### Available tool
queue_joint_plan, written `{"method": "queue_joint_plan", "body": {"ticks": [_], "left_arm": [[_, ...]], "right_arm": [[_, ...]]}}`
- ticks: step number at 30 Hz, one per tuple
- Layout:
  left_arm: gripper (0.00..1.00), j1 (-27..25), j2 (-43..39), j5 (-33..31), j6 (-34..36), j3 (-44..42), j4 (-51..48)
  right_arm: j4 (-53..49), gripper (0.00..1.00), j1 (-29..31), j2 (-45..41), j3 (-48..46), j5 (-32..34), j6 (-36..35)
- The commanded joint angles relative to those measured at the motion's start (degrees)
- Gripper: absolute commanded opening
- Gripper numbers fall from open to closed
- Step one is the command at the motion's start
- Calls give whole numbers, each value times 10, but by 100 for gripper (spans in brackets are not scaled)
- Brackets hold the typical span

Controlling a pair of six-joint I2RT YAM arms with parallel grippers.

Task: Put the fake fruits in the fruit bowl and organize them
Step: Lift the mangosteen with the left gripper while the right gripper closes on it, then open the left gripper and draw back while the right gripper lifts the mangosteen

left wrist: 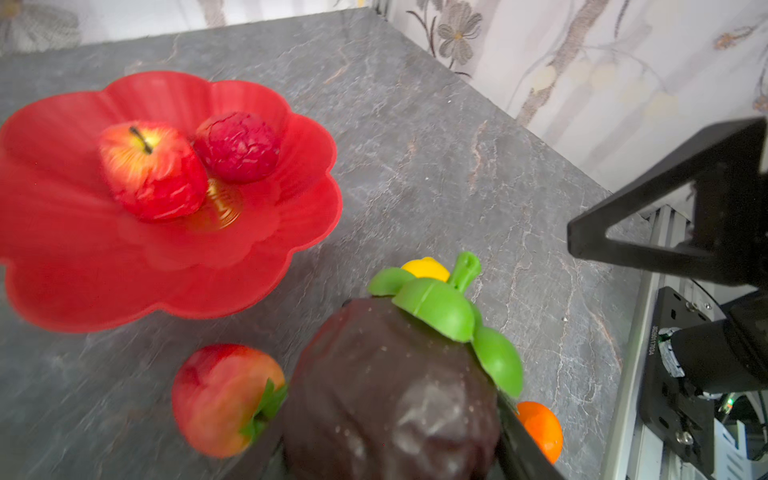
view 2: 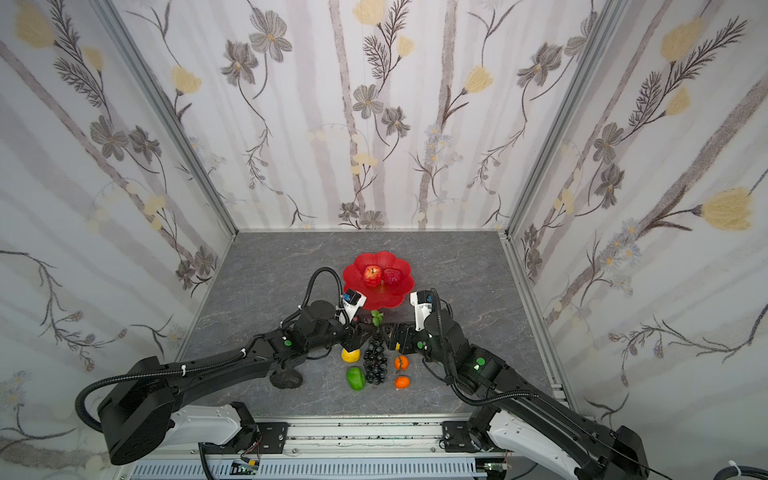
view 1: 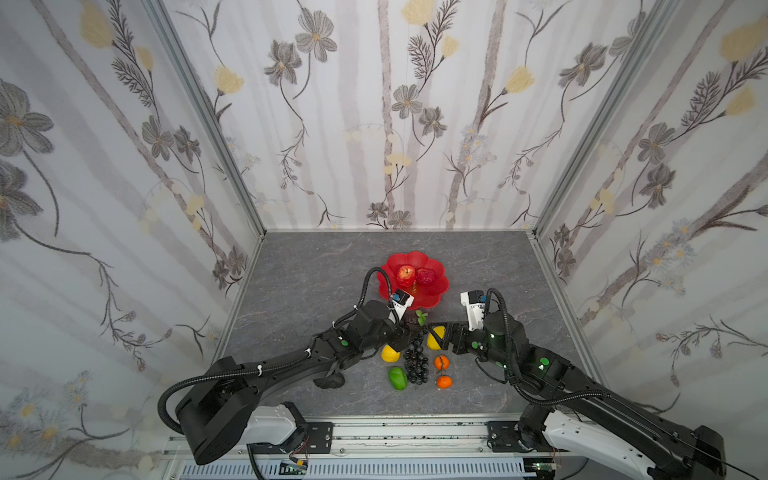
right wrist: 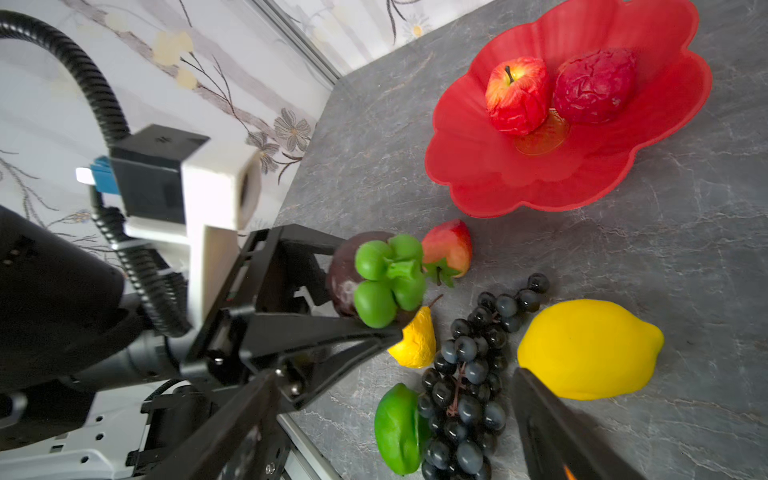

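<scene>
left gripper [right wrist: 365, 286] is clamped on the dark mangosteen [left wrist: 386, 395], near the bowl [view 1: 432, 293] but outside it. right gripper [view 1: 444, 334] stands wide apart beside the lemon [right wrist: 590, 349], seemingly not gripping it. an apple [view 1: 405, 274] lies in the bowl.

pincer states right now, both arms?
Left pincer: closed, holding the dark mangosteen.
Right pincer: open, holding nothing.
</scene>
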Motion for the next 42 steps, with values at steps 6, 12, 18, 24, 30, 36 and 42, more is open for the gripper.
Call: {"method": "queue_joint_plan", "body": {"ticks": [6,12,18,24,30,36,42], "left_arm": [[44,-15,29,44,75,-14,145],[44,-15,25,60,75,-26,161],[45,-15,15,87,63,-34,171],[45,-15,12,108,59,-35,169],[45,-12,11,110,50,-39,182],[45,-11,13,110,45,-41,190],[48,-11,14,106,48,-40,186]], "right_arm": [[-7,65,5,-21,7,46,13],[-7,46,5,-11,10,42,10],[5,35,4,-3,7,38,9],[13,29,5,-3,5,31,8],[11,21,5,-6,3,29,9],[11,15,6,-4,4,24,7],[16,9,7,3,9,19,6]]}}
